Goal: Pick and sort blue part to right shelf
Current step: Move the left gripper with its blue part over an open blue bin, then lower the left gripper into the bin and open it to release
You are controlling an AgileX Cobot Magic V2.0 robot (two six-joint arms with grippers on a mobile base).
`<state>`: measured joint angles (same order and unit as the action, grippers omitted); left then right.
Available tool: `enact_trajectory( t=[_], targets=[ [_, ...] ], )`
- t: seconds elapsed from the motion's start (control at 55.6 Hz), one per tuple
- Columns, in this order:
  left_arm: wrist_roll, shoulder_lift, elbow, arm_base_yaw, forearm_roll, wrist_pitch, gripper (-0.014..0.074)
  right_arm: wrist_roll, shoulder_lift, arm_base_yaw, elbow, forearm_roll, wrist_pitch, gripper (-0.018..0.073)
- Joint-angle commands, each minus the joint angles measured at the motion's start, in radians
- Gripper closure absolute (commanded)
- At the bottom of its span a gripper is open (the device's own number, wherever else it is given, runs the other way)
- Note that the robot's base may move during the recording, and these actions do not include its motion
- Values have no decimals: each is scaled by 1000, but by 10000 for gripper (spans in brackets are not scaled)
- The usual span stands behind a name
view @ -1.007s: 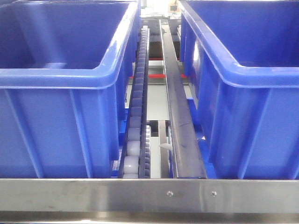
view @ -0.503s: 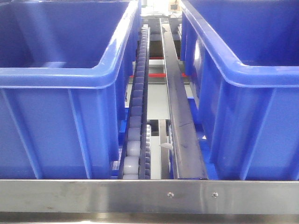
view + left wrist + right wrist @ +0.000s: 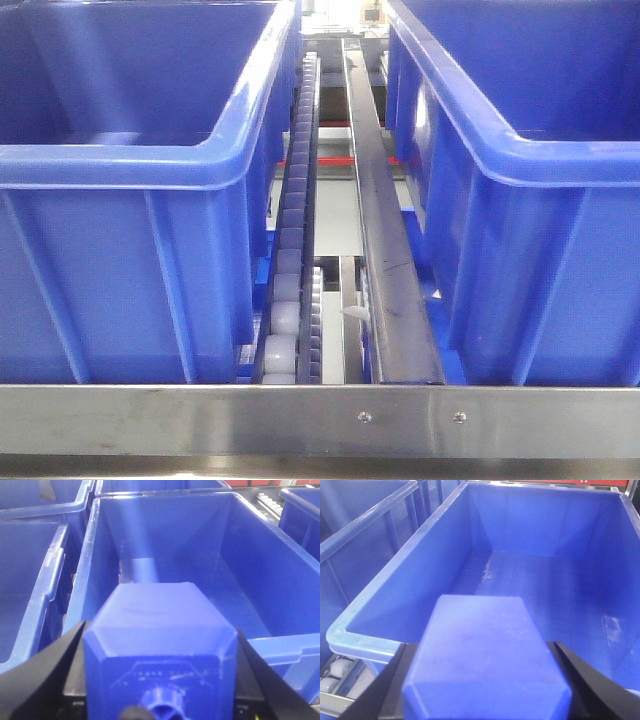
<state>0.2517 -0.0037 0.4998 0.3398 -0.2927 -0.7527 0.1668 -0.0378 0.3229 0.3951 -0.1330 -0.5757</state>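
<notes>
In the left wrist view my left gripper [image 3: 159,655] is shut on a blue part [image 3: 160,625], a blocky piece with bevelled corners, its black fingers [image 3: 47,672] pressing both sides. It hangs over the near rim of a deep blue bin [image 3: 260,645]. In the right wrist view my right gripper [image 3: 485,685] is shut on another blue part [image 3: 485,650], held above the near rim of a large blue bin [image 3: 380,615]. The right shelf fills the front view, with its screwed steel front rail [image 3: 320,415], a pale roller track [image 3: 288,260] and two blue bins [image 3: 120,260]. Neither gripper shows there.
A dark steel divider bar [image 3: 385,250] runs between the two front bins [image 3: 540,270]. More blue bins [image 3: 30,580] stand left of the one under my left gripper. Rollers [image 3: 335,672] show below the right bin's corner.
The front view has shifted very slightly, the bins sliding a little toward the frame edges. Nothing else visibly differs.
</notes>
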Motion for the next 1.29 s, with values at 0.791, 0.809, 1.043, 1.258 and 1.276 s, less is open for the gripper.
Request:
enact_trajectory(
  t=[0.791,0.809,1.043,1.258,1.276],
  targets=[
    [-1,1165,544,0,39,216,315,-10,-22,-2,31,-14,94,354],
    [-1,1181,544,0,39,223,315,-10,-22,-2,31,-14,94,354],
    [22,1407,544,0,63,315,315,-10,-22,-2,31,-14,67,355],
    [26,1534,544,-2,89,352,315,-10,-22,-2,31,-14,32,355],
    [26,1541,544,-2,89,352,315,-10,-22,-2,31,-14,30,355]
  ],
)
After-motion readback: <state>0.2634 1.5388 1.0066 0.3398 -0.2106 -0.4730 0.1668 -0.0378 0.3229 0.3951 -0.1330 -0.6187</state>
